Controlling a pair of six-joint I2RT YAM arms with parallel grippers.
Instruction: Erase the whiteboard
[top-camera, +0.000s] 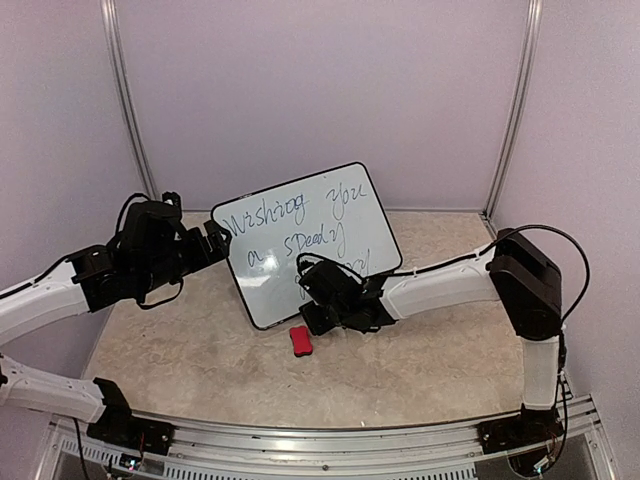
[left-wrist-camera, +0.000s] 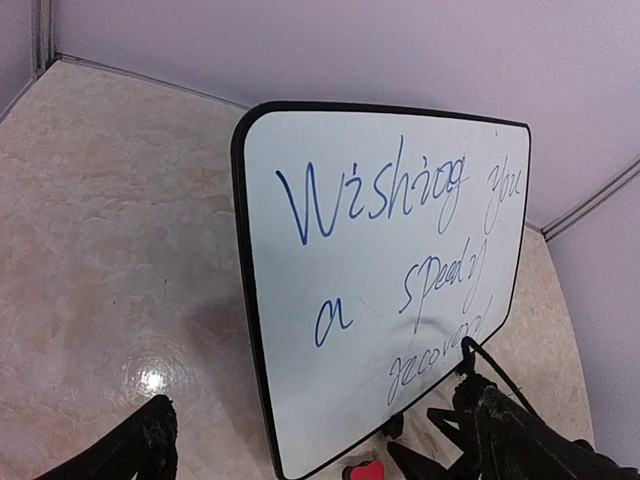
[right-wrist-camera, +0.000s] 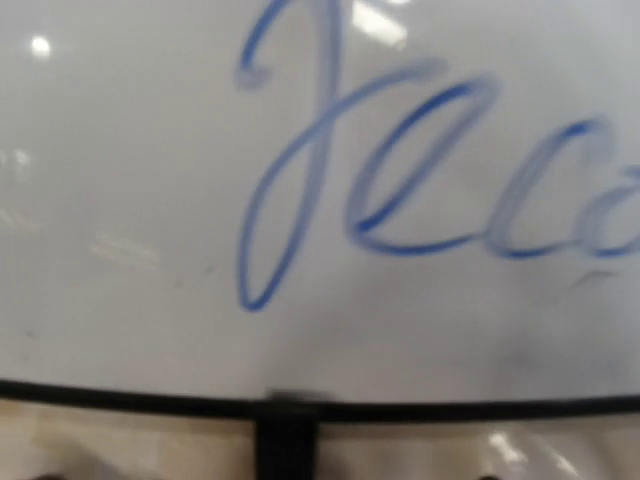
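One inscribed whiteboard (top-camera: 300, 225) stands; left claw (top-camera: 218, 240) spread wide, right claw (top-camera: 314, 292) grip unclear.

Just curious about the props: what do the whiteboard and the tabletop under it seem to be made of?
The whiteboard looks like a glossy coated panel, lights glinting off it; its thin black rim is probably plastic. The tabletop looks like polished stone or marble-print laminate: beige veining, bright glare.

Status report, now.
Left gripper at board left edge, grip unclear. Right gripper low against board face, grip unclear. Board upright, writing intact. Eraser loose in front, ungripped.
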